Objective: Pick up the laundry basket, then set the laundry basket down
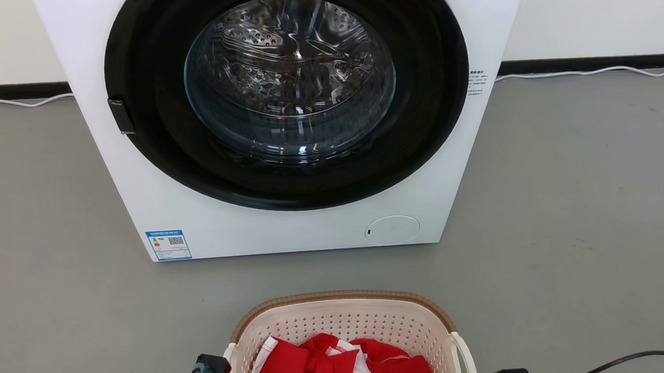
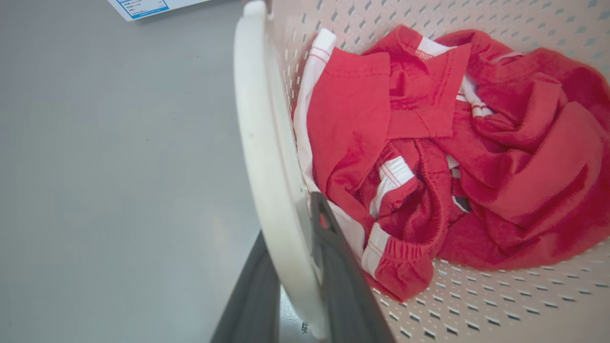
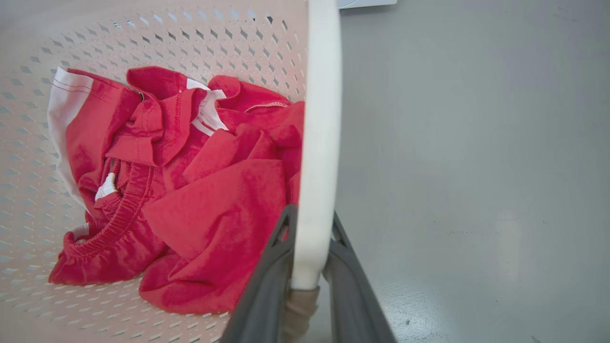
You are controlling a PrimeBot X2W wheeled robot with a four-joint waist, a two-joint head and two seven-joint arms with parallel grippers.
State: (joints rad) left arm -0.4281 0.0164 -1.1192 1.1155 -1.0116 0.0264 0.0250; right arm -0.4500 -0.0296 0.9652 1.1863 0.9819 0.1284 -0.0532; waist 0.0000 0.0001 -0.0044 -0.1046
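Observation:
The laundry basket (image 1: 352, 320), cream-white and perforated with a brown woven-look rim, sits low in the head view in front of the washing machine. Red and white clothes (image 1: 349, 369) lie inside it. My left gripper (image 2: 293, 224) is shut on the basket's left white handle (image 2: 262, 133), one dark finger on each side of it. My right gripper (image 3: 310, 219) is likewise shut on the right white handle (image 3: 321, 119). The basket's perforated wall (image 2: 476, 305) and the clothes (image 3: 200, 190) fill the inner side of both wrist views. Whether the basket rests on the floor or hangs above it, I cannot tell.
A white front-loading washing machine (image 1: 152, 198) with a round dark door (image 1: 291, 92), shut, stands just beyond the basket. Grey floor (image 1: 584, 213) spreads to both sides. A dark cable (image 1: 615, 362) runs off to the right, and a white cable (image 1: 593, 70) follows the wall.

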